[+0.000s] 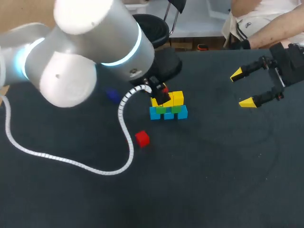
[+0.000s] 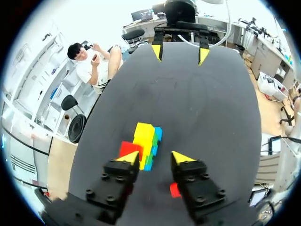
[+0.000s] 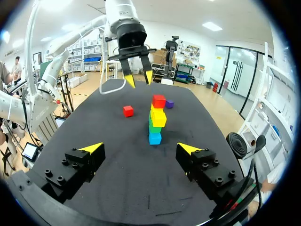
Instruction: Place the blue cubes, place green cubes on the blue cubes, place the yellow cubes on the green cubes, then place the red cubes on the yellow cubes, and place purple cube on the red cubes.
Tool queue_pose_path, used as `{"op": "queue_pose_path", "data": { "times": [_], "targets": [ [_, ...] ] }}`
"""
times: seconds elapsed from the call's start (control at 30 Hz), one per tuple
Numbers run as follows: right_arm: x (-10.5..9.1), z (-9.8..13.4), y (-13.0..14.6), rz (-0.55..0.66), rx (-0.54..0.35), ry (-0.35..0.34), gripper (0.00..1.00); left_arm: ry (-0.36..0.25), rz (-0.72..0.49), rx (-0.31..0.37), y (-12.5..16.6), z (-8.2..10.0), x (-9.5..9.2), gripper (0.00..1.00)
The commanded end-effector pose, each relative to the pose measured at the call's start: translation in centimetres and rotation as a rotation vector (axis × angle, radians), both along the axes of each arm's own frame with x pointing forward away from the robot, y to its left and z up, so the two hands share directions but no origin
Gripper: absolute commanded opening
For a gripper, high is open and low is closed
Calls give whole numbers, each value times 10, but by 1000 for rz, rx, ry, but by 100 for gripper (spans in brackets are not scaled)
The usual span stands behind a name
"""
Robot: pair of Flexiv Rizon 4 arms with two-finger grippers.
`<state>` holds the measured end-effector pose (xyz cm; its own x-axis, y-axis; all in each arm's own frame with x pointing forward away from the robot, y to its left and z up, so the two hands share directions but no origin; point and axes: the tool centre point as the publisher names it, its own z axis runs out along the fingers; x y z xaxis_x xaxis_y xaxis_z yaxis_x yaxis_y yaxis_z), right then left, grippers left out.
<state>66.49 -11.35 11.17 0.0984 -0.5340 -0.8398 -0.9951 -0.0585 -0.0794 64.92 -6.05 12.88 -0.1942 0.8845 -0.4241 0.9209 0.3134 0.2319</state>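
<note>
blue, green, yellow layers up. head view: stack (image 1: 169, 110) mid-table, left gripper (image 1: 160, 94) right over it; loose red cube (image 1: 142, 138) near; right gripper (image 1: 242, 88) spread wide, empty, well apart.
left wrist view: fingers parted, holding nothing; placed red cube (image 2: 127, 148) atop stack.
right wrist view: purple cube (image 3: 169, 103) on table (image 3: 117, 188) behind stack. likely left: second red, then purple. bare room all round, edges far.

Tabletop (image 1: 213, 180): matt black, looks like cloth, faint pale scuff rings. Stacked cubes (image 1: 168, 107) & loose red cube (image 1: 142, 138): smooth, plastic-looking, slight sheen. My left arm shell (image 1: 85, 52): smooth, glossy silver-white, bright highlights. Cable (image 1: 124, 126): white ribbed spiral wrap, prob. plastic. My right pincer (image 1: 241, 89): matt black finger bodies, tips matt yellow.
</note>
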Motion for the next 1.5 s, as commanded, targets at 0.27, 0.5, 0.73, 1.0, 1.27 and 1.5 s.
{"op": "queue_pose_path", "data": {
  "times": [0.27,0.5,0.73,1.0,1.27,1.5],
  "targets": [
    [0,0,0,0,1,-1,100,7,30,-26,39,30,-27,100],
    [0,0,0,0,1,-1,100,56,32,-101,59,23,-23,100],
    [0,0,0,0,1,-1,100,101,40,-94,76,13,-29,100],
    [0,0,0,0,1,-1,100,85,119,17,82,-2,-73,100],
    [0,0,0,0,1,-1,100,103,201,30,90,-34,-107,100],
    [0,0,0,0,1,-1,100,145,233,-22,94,-63,-105,100]
  ]
}}
